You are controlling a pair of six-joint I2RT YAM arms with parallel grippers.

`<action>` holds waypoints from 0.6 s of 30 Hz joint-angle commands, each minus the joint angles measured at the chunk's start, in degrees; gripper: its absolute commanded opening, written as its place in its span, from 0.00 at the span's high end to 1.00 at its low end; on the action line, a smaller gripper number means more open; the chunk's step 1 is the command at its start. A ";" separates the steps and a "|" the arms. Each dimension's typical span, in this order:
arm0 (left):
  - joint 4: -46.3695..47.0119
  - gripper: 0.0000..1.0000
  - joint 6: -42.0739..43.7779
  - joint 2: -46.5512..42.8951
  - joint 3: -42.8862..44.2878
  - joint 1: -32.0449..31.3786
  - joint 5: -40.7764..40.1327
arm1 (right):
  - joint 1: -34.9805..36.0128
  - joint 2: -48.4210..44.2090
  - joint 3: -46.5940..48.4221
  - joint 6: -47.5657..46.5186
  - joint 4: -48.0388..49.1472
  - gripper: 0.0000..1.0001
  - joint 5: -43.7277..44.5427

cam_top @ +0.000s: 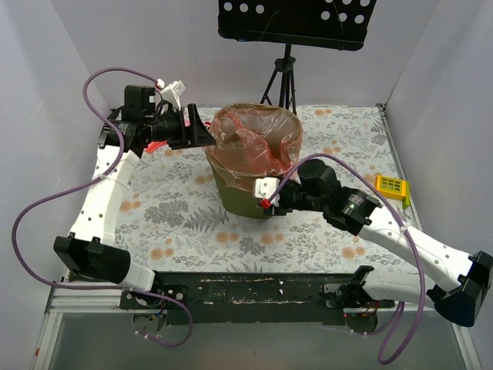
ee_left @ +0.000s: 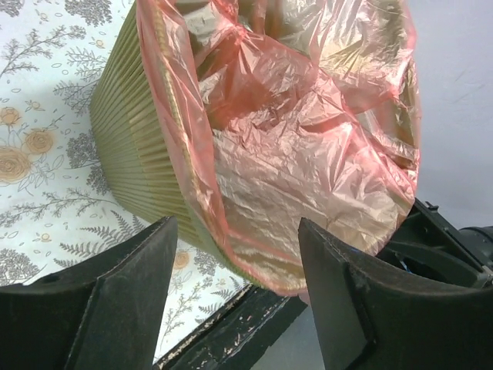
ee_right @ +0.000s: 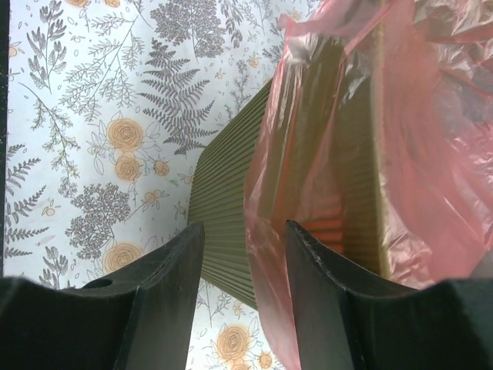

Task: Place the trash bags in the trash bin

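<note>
The olive-green trash bin (cam_top: 243, 199) stands upright mid-table. A red translucent trash bag (cam_top: 254, 142) lines its mouth, folded over the rim and crumpled inside. My left gripper (cam_top: 209, 137) is at the bin's left rim. In the left wrist view it (ee_left: 239, 258) is open, with the bag (ee_left: 308, 154) and bin wall (ee_left: 131, 131) just beyond the fingertips. My right gripper (cam_top: 263, 202) is at the bin's front right wall. In the right wrist view it (ee_right: 243, 250) is open, and the bag's hanging edge (ee_right: 266, 231) lies between its fingers, against the bin (ee_right: 227, 200).
A small yellow box (cam_top: 391, 187) lies on the floral cloth at the right. A black music stand on a tripod (cam_top: 286, 69) stands behind the table. White walls close in the left, back and right sides.
</note>
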 commanded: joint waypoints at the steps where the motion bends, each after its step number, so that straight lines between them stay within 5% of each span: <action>1: -2.99 0.36 -0.30 -6.17 -2.08 1.11 -2.39 | -0.02 0.97 4.78 -1.34 0.40 0.46 -1.03; 5: -3.36 0.38 -2.49 -13.01 -11.02 2.08 1.28 | -0.10 2.02 7.06 -1.25 -1.01 0.45 -0.15; 7: -0.38 0.41 -5.04 -17.32 -17.61 2.08 10.31 | -0.10 3.08 8.03 -1.34 -1.63 0.44 0.73; 12: 13.76 0.43 -5.67 -20.85 -27.30 2.17 20.88 | -0.19 4.92 9.96 -1.95 -3.56 0.44 1.26; 16: 37.29 0.41 -17.06 -25.42 -37.13 2.17 25.90 | -0.10 5.10 10.40 -2.39 -5.05 0.46 0.21; 18: 38.74 0.41 -18.05 -24.03 -38.03 2.08 25.56 | -0.02 5.37 11.02 -2.39 -5.67 0.47 -0.32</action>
